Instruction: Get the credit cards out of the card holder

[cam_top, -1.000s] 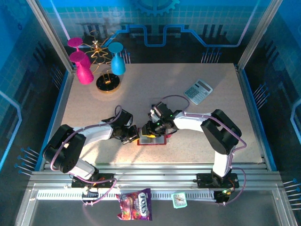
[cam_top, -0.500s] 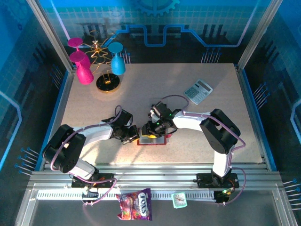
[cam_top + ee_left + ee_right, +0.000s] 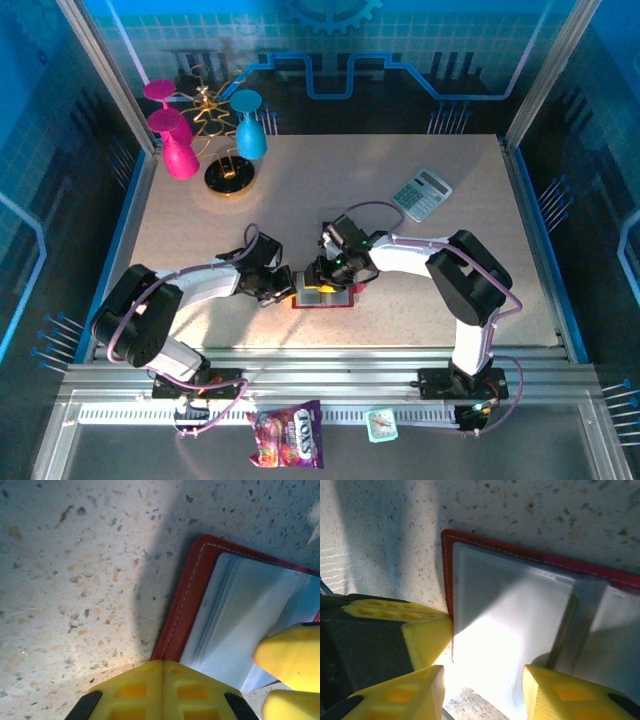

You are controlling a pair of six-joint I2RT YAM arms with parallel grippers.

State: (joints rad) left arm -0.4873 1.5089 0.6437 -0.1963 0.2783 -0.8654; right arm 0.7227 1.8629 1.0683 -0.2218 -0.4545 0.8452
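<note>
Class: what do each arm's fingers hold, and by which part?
Left fingers, shut, meet the card holder's red edge; grip unclear. Right fingers, open, straddle its pocket, holding nothing.

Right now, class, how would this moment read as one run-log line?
left tool: shut, tip at card holder red edge | right tool: open, above pale pockets | card holder: open on table

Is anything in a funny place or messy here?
Yes. A purple candy packet and a small teal packet lie off the table, on the grey ledge in front. The calculator sits crooked.
</note>
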